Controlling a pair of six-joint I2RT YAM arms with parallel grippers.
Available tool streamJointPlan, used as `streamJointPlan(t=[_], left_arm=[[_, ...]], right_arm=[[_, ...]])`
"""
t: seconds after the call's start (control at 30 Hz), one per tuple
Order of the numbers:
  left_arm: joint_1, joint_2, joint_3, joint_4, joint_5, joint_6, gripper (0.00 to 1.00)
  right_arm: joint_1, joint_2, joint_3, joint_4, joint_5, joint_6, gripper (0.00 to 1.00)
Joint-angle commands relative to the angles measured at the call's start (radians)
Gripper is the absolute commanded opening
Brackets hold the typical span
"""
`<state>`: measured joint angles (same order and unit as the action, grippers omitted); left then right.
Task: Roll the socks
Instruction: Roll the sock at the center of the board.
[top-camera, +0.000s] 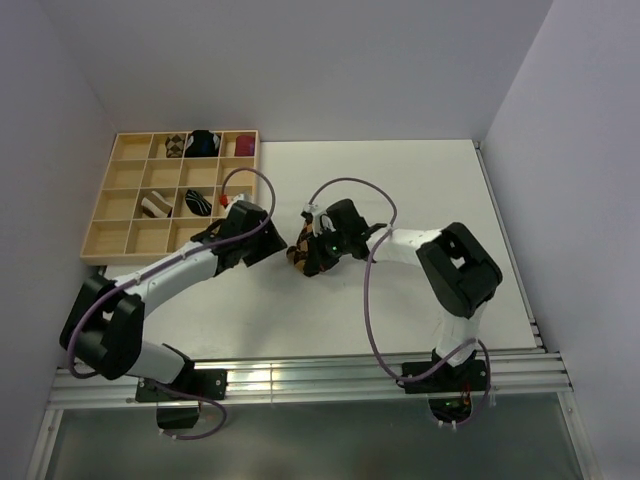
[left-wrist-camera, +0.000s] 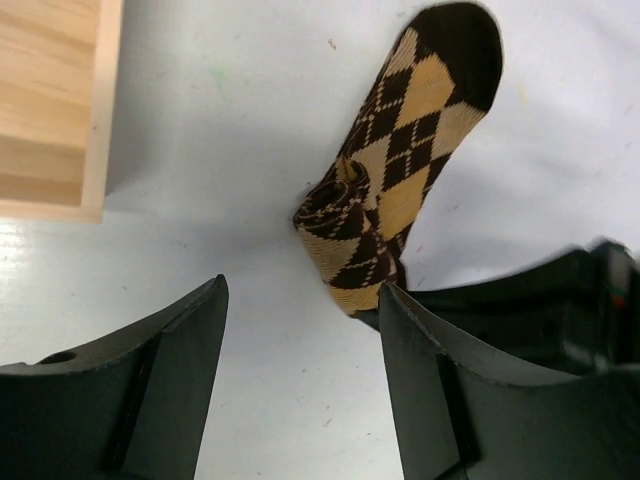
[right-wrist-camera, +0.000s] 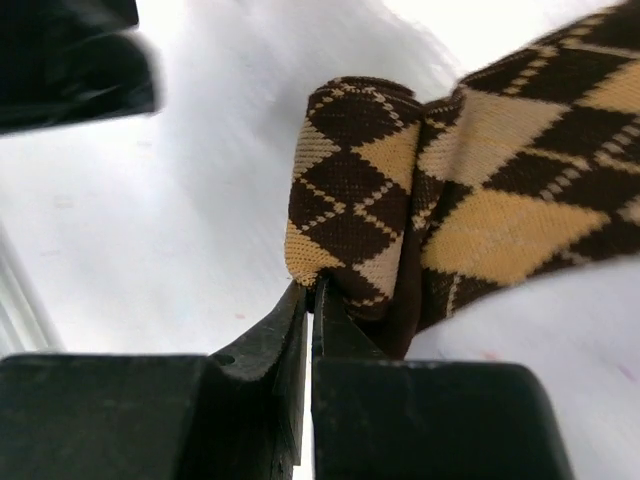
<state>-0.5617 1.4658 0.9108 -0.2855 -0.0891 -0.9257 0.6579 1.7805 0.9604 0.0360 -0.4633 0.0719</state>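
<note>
Your right claw (right-wrist-camera: 308, 285) is clenched tight, tips nipping the lower edge of the argyle sock (left-wrist-camera: 400, 180) at its rolled end. The sock lies on the white counter (left-wrist-camera: 220, 150) mid-way between both arms, one end coiled up and the toe stretched out flat. Your left claw (left-wrist-camera: 300, 290) is released, jaws spread wide and apart from the fabric, just beside the coil. Over at the left, the wooden tray (top-camera: 100, 240) holds the striped sock (top-camera: 155, 205) and the black sock (top-camera: 198, 202) in separate compartments.
</note>
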Motion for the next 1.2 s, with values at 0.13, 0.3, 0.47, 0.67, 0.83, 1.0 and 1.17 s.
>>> streamJointPlan(t=[0.13,0.3,0.47,0.67,0.83,1.0,1.17], left_arm=[[-0.012,-0.085,-0.153,0.189,0.008,-0.151,0.65],[-0.040,-0.030,-0.179,0.256,0.002,-0.205,0.65],[-0.040,-0.010,-0.202,0.348,-0.026,-0.236,0.66],[-0.040,0.050,-0.158,0.309,-0.046,-0.246,0.61],[-0.040,0.093,-0.171,0.289,-0.031,-0.266,0.56],[-0.044,0.148,-0.150,0.206,-0.043,-0.262,0.46],[-0.044,0.223,-0.086,0.125,-0.023,-0.236,0.21]], right_arm=[[-0.084,0.172,0.144,-0.134,-0.435,0.146,0.00],[-0.112,0.221,0.184,-0.150,-0.505,0.178,0.00],[-0.121,0.229,0.198,-0.169,-0.505,0.178,0.00],[-0.127,0.243,0.207,-0.159,-0.512,0.200,0.00],[-0.132,0.257,0.215,-0.159,-0.506,0.209,0.00],[-0.133,0.258,0.219,-0.157,-0.492,0.220,0.00],[-0.133,0.200,0.176,-0.130,-0.428,0.209,0.00]])
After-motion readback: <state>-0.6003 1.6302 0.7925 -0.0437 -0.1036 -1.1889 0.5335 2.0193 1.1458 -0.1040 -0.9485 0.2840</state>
